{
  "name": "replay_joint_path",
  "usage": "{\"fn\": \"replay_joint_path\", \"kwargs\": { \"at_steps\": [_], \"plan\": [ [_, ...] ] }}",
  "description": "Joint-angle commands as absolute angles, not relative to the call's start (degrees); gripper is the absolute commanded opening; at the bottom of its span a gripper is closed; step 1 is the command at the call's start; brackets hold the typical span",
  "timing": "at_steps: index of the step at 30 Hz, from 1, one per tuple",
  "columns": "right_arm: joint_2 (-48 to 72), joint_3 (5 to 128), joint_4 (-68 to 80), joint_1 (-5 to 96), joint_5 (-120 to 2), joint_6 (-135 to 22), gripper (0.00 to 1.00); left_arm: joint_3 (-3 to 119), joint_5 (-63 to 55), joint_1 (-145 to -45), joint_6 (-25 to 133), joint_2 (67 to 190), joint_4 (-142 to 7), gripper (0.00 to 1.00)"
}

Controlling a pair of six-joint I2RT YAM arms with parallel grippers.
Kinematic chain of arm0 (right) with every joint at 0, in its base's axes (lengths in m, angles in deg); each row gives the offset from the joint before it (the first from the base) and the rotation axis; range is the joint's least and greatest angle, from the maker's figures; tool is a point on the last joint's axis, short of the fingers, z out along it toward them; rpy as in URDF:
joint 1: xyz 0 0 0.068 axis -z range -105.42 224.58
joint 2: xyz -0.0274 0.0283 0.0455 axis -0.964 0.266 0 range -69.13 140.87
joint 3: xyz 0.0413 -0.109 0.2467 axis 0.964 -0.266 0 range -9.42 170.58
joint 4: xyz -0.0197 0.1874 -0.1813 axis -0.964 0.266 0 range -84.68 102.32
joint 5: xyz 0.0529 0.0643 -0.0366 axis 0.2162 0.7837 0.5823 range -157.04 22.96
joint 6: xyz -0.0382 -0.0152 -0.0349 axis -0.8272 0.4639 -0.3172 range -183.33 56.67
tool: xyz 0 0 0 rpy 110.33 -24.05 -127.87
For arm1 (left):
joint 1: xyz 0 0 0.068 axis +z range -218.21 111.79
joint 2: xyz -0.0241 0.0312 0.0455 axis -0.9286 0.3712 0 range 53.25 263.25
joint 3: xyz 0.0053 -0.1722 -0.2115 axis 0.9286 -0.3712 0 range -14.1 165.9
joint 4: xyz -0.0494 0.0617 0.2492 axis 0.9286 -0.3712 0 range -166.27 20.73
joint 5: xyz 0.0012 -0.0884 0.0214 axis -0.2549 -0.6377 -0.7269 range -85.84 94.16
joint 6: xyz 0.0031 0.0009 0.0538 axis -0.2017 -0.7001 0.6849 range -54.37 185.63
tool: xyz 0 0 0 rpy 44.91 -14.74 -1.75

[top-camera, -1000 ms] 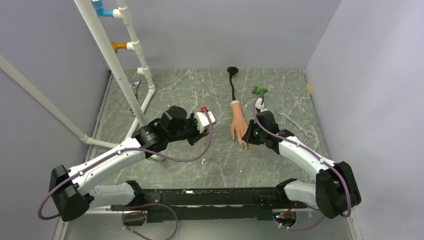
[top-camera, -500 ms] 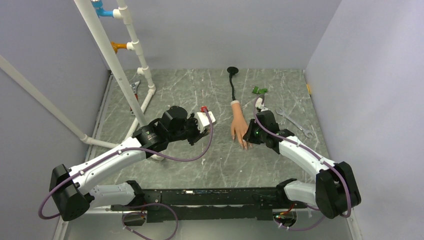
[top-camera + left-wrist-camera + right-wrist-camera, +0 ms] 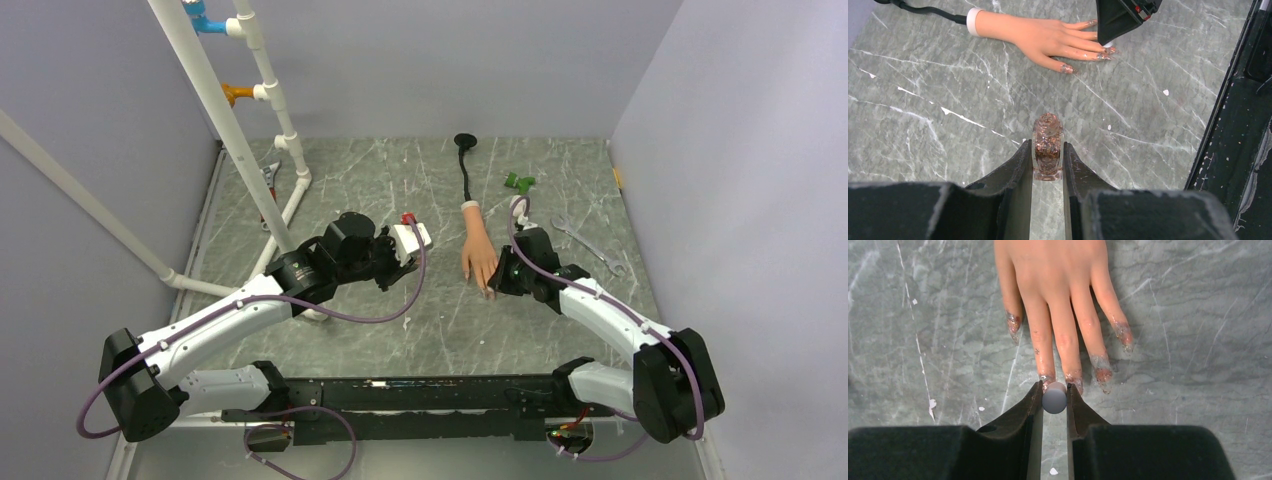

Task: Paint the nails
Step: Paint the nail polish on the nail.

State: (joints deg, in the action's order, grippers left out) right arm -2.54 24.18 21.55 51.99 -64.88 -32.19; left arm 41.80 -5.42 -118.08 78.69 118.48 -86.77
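The peach rubber mannequin hand [image 3: 478,252] lay flat on the veined grey-green table [image 3: 400,320], right of centre, its pointed, glitter-smeared nails [image 3: 1103,374] toward the near edge. The right gripper [image 3: 1054,389] clamped a smooth round grey cap [image 3: 1054,399] beside two nails; the left gripper [image 3: 1048,152] pinched a glittery brown bottle [image 3: 1048,132]

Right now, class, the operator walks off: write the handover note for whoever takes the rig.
Left gripper: shut on the polish bottle, away from the mannequin hand.
Right gripper: shut on the grey brush cap, at that hand's index and middle fingertips; the hand lies flat on the table.
Done: all five nails show glittery polish.
Left: coats look patchy; probably touch up, then recap the bottle.
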Motion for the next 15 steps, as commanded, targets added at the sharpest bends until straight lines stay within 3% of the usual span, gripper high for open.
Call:
{"fn": "replay_joint_path", "kwargs": {
  "at_steps": [1,15],
  "plan": [
    [-4.06,23.66,20.91,52.21,-63.87,-31.77,0.0,44.06,-4.98,-118.41,79.72,118.08,-85.45,0.0],
    [-5.57,22.94,20.6,52.17,-62.74,-31.59,0.0,44.05,-4.93,-118.4,79.65,118.05,-85.37,0.0]
  ]
}}
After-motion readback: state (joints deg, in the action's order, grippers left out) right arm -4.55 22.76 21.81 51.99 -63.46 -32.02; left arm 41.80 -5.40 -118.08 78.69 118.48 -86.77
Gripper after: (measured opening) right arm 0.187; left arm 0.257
